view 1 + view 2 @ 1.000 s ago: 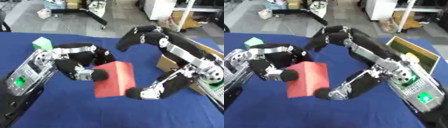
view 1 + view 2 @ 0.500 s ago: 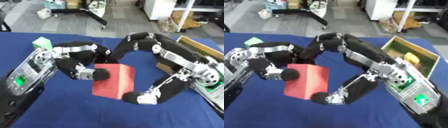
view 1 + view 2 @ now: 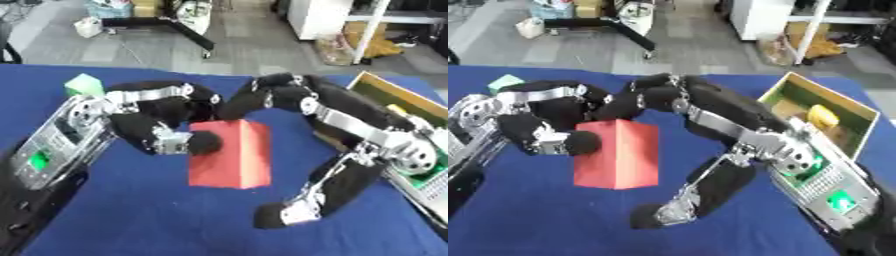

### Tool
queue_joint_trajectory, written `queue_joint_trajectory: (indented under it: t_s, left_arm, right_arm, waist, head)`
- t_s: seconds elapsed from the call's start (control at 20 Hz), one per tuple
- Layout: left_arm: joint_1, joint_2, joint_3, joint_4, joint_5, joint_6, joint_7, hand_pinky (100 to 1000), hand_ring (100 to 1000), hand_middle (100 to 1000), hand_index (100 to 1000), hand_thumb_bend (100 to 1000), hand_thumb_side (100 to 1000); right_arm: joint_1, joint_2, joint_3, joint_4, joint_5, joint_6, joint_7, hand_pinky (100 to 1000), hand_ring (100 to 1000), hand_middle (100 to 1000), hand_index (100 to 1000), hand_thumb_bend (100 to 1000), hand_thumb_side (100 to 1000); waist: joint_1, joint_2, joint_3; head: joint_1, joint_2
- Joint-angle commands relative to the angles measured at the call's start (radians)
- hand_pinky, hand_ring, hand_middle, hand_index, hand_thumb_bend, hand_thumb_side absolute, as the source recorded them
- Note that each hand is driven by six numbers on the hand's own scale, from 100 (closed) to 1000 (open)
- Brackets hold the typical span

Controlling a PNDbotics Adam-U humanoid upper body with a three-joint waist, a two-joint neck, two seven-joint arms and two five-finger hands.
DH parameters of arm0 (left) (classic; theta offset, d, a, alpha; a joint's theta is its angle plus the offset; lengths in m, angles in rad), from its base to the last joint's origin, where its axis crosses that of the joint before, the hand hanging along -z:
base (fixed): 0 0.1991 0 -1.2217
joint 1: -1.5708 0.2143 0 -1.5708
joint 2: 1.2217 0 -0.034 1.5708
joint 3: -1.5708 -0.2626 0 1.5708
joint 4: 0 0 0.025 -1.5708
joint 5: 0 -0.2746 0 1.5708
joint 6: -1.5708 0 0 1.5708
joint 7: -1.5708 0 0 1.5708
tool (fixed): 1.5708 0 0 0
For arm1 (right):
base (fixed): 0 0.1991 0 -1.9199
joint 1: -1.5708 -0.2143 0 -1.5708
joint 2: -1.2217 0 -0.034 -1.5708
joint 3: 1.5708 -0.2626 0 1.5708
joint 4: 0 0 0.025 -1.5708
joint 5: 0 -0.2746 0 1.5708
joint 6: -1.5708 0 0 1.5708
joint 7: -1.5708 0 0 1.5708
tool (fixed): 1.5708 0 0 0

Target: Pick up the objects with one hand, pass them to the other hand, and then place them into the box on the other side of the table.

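1. The left hand is curled round the red block, thumb pad pressed on its front-left face and fingers wrapped over the top back edge. The block is up off the blue table, roughly mid-table, tilted a little.

2. The right hand is arched over the block from the other side. Its upper fingers sit at the top back edge right by the left hand's fingers, and its thumb hangs well below and in front of the block, not touching it as far as I can see. So it's wide open around the block, not gripping it.

3. Looks like mid-handover to me. The risk: if the left lets go before that low thumb comes up against the block, it just drops onto the table.

4. Both sets of fingers are crowding the same top edge, so they could jam each other or lever the block sideways.

5. The box is on the right edge, already holding a yellow thing. The block looks big next to the opening, so a skewed grip could catch the rim.

6. There's a green block far left, well clear.
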Motion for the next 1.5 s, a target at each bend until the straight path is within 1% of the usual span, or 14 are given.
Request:
queue_joint_trajectory:
  t_s: [0.05, 0.2, 0.25, 0.3, 0.35, 0.4, 0.5, 0.55, 0.7, 0.75, 0.95, 1.2, 1.5]
  left_arm:
    - [-0.018, 0.005, 0.023, 0.002, -0.002, -0.003, 0.016, 739, 586, 488, 601, 273, 432]
    - [-0.018, 0.004, 0.027, 0.007, -0.001, -0.004, 0.025, 739, 586, 488, 601, 270, 432]
    - [-0.019, 0.003, 0.027, 0.005, 0.001, -0.004, 0.026, 739, 586, 488, 601, 270, 433]
    - [-0.019, 0.003, 0.027, 0.003, 0.003, -0.004, 0.027, 739, 586, 488, 601, 270, 433]
    - [-0.019, 0.002, 0.027, 0.001, 0.004, -0.004, 0.026, 740, 586, 488, 601, 269, 435]
    - [-0.020, 0.002, 0.026, -0.001, 0.006, -0.003, 0.026, 740, 586, 488, 601, 269, 434]
    - [-0.020, 0.001, 0.025, -0.005, 0.011, 0.000, 0.025, 740, 586, 488, 601, 267, 436]
    - [-0.020, 0.000, 0.024, -0.007, 0.013, 0.002, 0.025, 740, 586, 488, 601, 266, 436]
    - [-0.022, -0.002, 0.022, -0.014, 0.020, 0.007, 0.024, 740, 585, 488, 601, 262, 438]
    - [-0.023, -0.002, 0.022, -0.016, 0.023, 0.009, 0.024, 740, 585, 487, 601, 260, 439]
    - [-0.024, -0.003, 0.019, -0.021, 0.028, 0.015, 0.023, 740, 585, 487, 601, 258, 440]
    - [-0.025, -0.004, 0.019, -0.023, 0.029, 0.018, 0.024, 741, 585, 488, 601, 254, 441]
    - [-0.025, -0.005, 0.021, -0.024, 0.032, 0.018, 0.025, 741, 584, 488, 602, 256, 441]
  right_arm:
    - [-0.012, -0.018, -0.013, -0.020, 0.006, -0.010, 0.010, 715, 707, 733, 847, 629, 350]
    - [-0.009, -0.019, -0.016, -0.020, 0.022, -0.013, 0.007, 712, 704, 728, 846, 613, 332]
    - [-0.008, -0.020, -0.016, -0.020, 0.028, -0.010, 0.005, 707, 696, 714, 841, 567, 301]
    - [-0.007, -0.020, -0.017, -0.020, 0.036, -0.006, 0.002, 706, 696, 713, 841, 561, 295]
    - [-0.005, -0.020, -0.016, -0.020, 0.043, -0.002, -0.001, 701, 688, 702, 837, 529, 260]
    - [-0.004, -0.020, -0.016, -0.020, 0.050, 0.001, -0.005, 701, 686, 699, 835, 524, 254]
    - [-0.003, -0.019, -0.016, -0.020, 0.062, 0.004, -0.013, 694, 665, 672, 826, 480, 203]
    - [-0.003, -0.019, -0.016, -0.020, 0.068, 0.005, -0.017, 685, 641, 642, 820, 430, 155]
    - [-0.003, -0.018, -0.019, -0.020, 0.098, 0.015, -0.043, 664, 596, 587, 801, 370, 100]
    - [-0.003, -0.017, -0.020, -0.020, 0.109, 0.020, -0.056, 647, 564, 547, 784, 335, 100]
    - [-0.002, -0.016, -0.018, -0.020, 0.147, 0.040, -0.123, 582, 484, 459, 733, 252, 100]
    - [0.006, -0.021, -0.013, -0.020, 0.167, 0.049, -0.177, 567, 475, 448, 719, 233, 100]
    - [0.008, -0.022, -0.014, -0.020, 0.173, 0.050, -0.196, 553, 467, 439, 703, 225, 100]
  waist:
    - [-0.004, 0.000, -0.003]
    - [-0.005, 0.001, -0.003]
    - [-0.005, 0.001, -0.003]
    - [-0.005, 0.001, -0.003]
    - [-0.005, 0.001, -0.002]
    - [-0.004, 0.001, -0.002]
    - [-0.005, 0.001, -0.001]
    - [-0.005, 0.001, -0.001]
    - [-0.005, 0.000, -0.001]
    - [-0.005, 0.000, -0.001]
    - [-0.005, 0.000, -0.001]
    - [-0.005, 0.000, -0.002]
    - [-0.003, 0.001, -0.003]
  head:
    - [-0.003, 0.002]
    - [-0.004, 0.002]
    - [-0.004, 0.002]
    - [-0.004, 0.002]
    - [-0.004, 0.002]
    - [-0.005, 0.002]
    - [-0.006, 0.001]
    - [-0.007, 0.001]
    - [-0.008, 0.000]
    - [-0.008, 0.000]
    - [-0.010, 0.001]
    - [-0.011, 0.001]
    - [-0.013, 0.000]
